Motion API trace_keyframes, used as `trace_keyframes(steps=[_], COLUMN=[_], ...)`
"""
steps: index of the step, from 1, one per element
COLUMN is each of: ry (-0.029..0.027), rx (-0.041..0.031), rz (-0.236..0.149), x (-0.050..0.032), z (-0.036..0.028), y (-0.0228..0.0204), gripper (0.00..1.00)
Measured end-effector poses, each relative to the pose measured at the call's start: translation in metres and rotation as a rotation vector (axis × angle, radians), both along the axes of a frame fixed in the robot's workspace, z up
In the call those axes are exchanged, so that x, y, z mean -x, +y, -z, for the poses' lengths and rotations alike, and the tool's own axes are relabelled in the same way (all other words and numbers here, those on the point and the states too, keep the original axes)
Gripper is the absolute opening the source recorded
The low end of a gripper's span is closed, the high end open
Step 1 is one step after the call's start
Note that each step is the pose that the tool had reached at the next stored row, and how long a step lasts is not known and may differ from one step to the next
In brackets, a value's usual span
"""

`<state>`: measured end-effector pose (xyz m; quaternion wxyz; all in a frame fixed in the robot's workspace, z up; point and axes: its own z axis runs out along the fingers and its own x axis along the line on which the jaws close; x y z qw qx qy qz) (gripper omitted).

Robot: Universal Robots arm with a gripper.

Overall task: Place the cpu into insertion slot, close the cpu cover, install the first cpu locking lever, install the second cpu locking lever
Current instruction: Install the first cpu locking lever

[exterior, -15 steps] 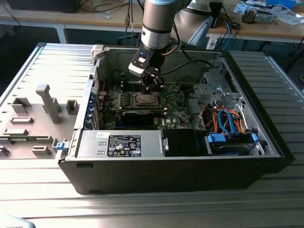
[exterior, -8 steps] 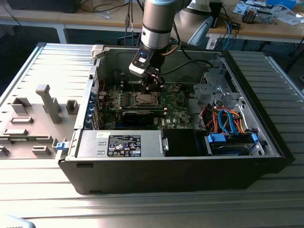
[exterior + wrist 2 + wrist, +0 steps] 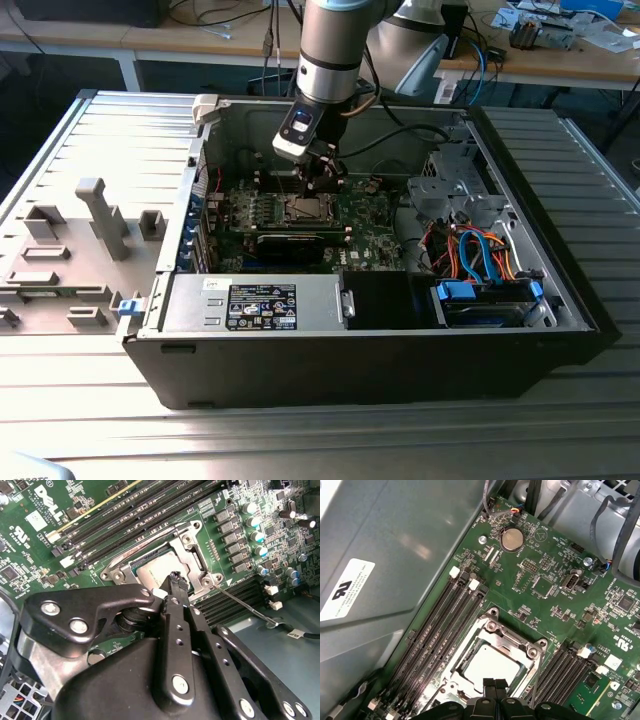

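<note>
While hanging over edge of cpu (image 3: pixel 487 666), holds gripper (image 3: pixel 495 684) pressed together, pinching nothing; cpu seated in motherboard (image 3: pixel 545 585) socket, cpu cover (image 3: pixel 192 560) lying flat around it, lever (image 3: pixel 245 605) sticking out beside.

Slatted table (image 3: pixel 300 440): open computer case (image 3: pixel 350 365), grey panel (image 3: pixel 60 270).

The tool (image 3: pixel 176 581), tips drawn together, hangs right over the cover (image 3: pixel 197 560), which lies flat around the cpu (image 3: pixel 152 570). Whether the tips touch the cover is unclear. A thin lever (image 3: pixel 245 605) juts from the cover's corner, slanting out over the board (image 3: pixel 22 545). Memory slots (image 3: pixel 135 510) run beside the cover, with capacitors (image 3: pixel 252 522) further off.
</note>
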<state>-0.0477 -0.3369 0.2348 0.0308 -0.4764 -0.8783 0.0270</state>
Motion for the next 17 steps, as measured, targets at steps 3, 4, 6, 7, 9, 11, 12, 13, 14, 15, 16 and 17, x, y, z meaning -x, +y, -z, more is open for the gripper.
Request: trace_keyframes(steps=[3, 4, 6, 7, 9, 11, 12, 13, 14, 15, 16, 17], ry=[0.0, 0.0, 0.0, 0.0, 0.0, 0.0, 0.0, 0.0001, 0.0, 0.0, 0.0, 0.0], rx=[0.0, 0.0, 0.0, 0.0001, 0.0, 0.0, 0.0, 0.0, 0.0, 0.0, 0.0, -0.0001], rz=[-0.005, -0.007, -0.01, -0.013, -0.017, -0.022, -0.025, -0.027, -0.029, -0.031, -0.033, -0.034], x=[0.0, 0.0, 0.0, 0.0, 0.0, 0.0, 0.0, 0.0, 0.0, 0.0, 0.0, 0.0], z=[0.0, 0.0, 0.0, 0.0, 0.0, 0.0, 0.0, 0.0, 0.0, 0.0, 0.0, 0.0], y=[0.0, 0.0, 0.0, 0.0, 0.0, 0.0, 0.0, 0.0, 0.0, 0.0, 0.0, 0.0], gripper=[0.11, 0.11, 0.11, 0.11, 0.11, 0.11, 0.11, 0.11, 0.11, 0.11, 0.11, 0.11])
